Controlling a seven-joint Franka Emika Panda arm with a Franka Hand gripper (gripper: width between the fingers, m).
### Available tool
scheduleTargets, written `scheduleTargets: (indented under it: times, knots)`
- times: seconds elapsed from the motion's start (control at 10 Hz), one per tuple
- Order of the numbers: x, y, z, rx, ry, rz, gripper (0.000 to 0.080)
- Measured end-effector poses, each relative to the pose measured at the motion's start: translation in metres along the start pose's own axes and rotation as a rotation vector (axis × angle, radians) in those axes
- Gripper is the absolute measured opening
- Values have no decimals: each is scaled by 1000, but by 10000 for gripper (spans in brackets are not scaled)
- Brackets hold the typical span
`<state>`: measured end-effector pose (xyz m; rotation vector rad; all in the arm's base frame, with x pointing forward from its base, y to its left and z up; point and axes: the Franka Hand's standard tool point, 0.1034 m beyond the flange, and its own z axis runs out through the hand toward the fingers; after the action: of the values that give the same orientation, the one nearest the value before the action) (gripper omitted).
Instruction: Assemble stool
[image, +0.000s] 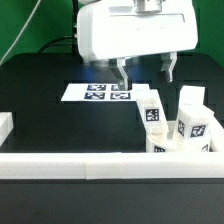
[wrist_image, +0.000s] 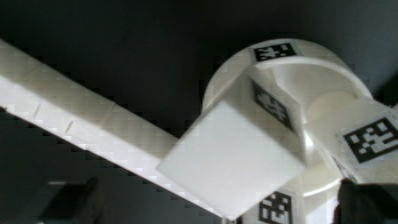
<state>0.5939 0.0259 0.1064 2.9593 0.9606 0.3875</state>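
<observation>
Stool legs (image: 178, 122) stand clustered against the border rail (image: 100, 165), below and beside the gripper (image: 145, 70), which hangs fully open and empty. Recommended: centre the jaws over one leg, descend squarely, close across flat faces

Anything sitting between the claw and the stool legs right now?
Nothing. In the exterior view, the open claw hangs above the stool legs, in front of the marker board, which lies well behind the legs.
</observation>
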Motion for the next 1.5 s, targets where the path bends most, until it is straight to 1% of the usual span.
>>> scheduleTargets:
  times: [0.1, 0.2, 0.3, 0.4, 0.5, 0.6, 0.7, 0.8, 0.9, 1.1, 1.2, 1.5]
  knots:
    - [-1, 1, 0, -5, -6, -92, 648]
    - [-1, -1, 1, -4, -17, -168, 648]
    - [1, -8, 3, 25, -46, -201, 648]
    - [8, -12, 3, 48, -75, -252, 648]
    - [8, -12, 4, 48, -86, -226, 648]
    - [7, -19, 5, 61, -133, -218, 648]
    - [9, -20, 5, 62, -145, -280, 648]
    - [8, -16, 8, 56, -132, -364, 648]
    - [10, -20, 9, 65, -137, -369, 648]
    - [9, -18, 9, 69, -137, -438, 648]
    - [8, -17, 10, 70, -140, -514, 648]
    - [5, -20, 16, 84, -159, -789, 648]
